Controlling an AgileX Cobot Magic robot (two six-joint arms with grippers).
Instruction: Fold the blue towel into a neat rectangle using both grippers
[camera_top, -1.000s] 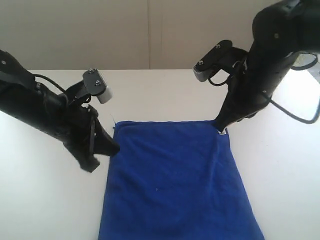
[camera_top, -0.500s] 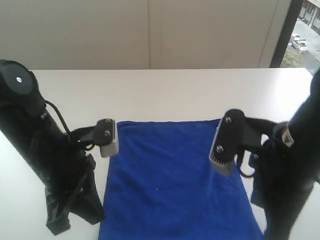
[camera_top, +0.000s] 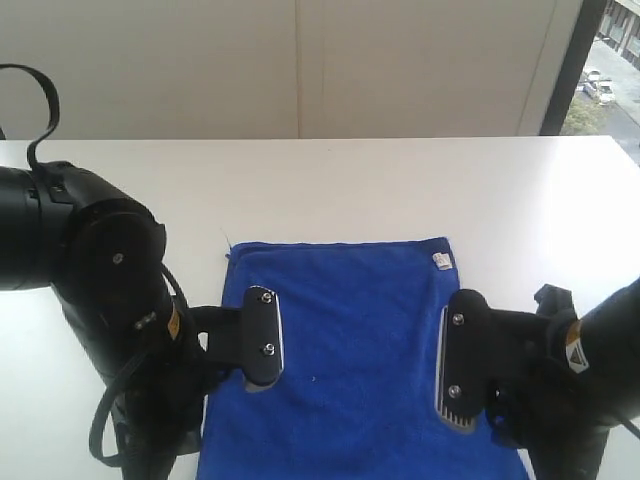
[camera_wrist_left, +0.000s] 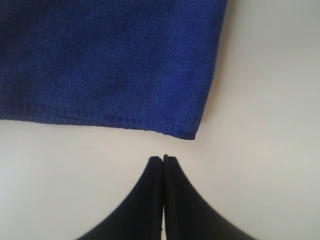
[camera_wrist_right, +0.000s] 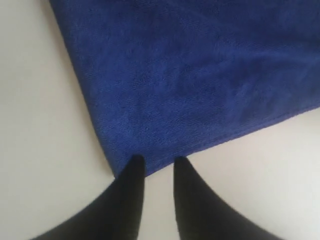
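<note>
Both arms had swung off the far corners of the blue towel (camera_top: 350, 330) and come down to its near end. Left arm (camera_top: 105, 290) sat low at the towel's left edge and right arm (camera_top: 590, 385) low at its right edge. Left grey plate (camera_top: 263, 337) hung over the cloth just inside the left hem, and right grey plate (camera_top: 458, 375) did the same on the right. Towel itself hadn't shifted. It lay flat and unfolded on the white counter (camera_top: 400, 180), roughly centred left to right. Its far hem ran parallel to the counter's far edge and stood well clear of it, and its near end ran out of the exterior view. White tag (camera_top: 441, 261) sat at the towel's far right corner. Neither hand was visible in the exterior view, being hidden under the arms, so the wrist views carried the detail. Left hand (camera_wrist_left: 163, 158) was fully closed, jaws pressed together and nothing between them. Its tips were well above bare counter just short of a towel corner, with a thin strip of counter between tips and hem. Right hand (camera_wrist_right: 158, 160) had its jaws narrowly apart and held nothing. Its tips were right at another towel corner: one tip sat over the very corner, the other at the hem beside it, and the hem line showed in the gap. I couldn't tell whether those tips were pressing on the cloth or sitting just above it. The cloth around both corners looked smooth, with only faint creases.
</note>
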